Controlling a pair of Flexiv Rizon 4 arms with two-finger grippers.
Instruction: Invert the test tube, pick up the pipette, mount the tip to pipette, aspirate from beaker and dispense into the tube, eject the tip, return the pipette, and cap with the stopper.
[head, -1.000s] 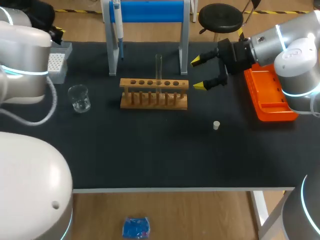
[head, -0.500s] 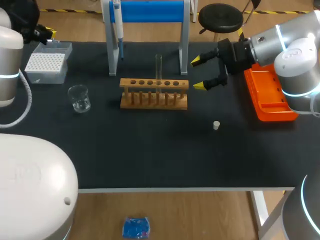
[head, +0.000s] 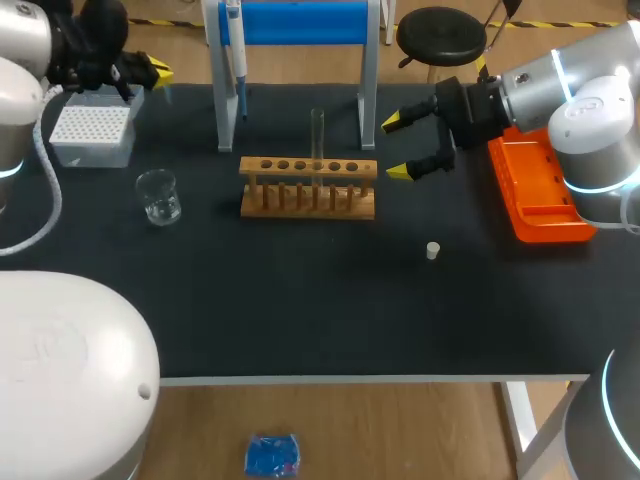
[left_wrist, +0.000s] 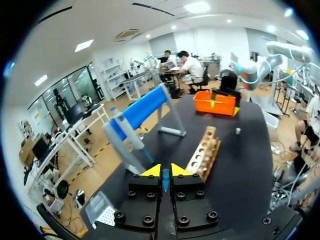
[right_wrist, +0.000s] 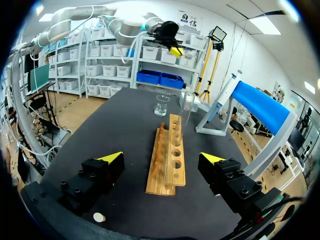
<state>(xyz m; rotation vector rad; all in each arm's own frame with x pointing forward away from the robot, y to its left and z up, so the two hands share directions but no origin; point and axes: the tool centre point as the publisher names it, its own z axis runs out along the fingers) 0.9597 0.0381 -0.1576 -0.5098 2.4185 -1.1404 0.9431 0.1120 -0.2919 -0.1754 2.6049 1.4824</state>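
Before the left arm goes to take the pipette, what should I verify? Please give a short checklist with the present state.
1. Pipette hangs on its stand: ok.
2. Left end effector open for grasping: not ok, its fingers are together.
3. Test tube upright in the rack: ok.
4. Right end effector clear of the rack: ok, it is open and beside the rack.
5. Stopper lies free, apart from everything: ok.
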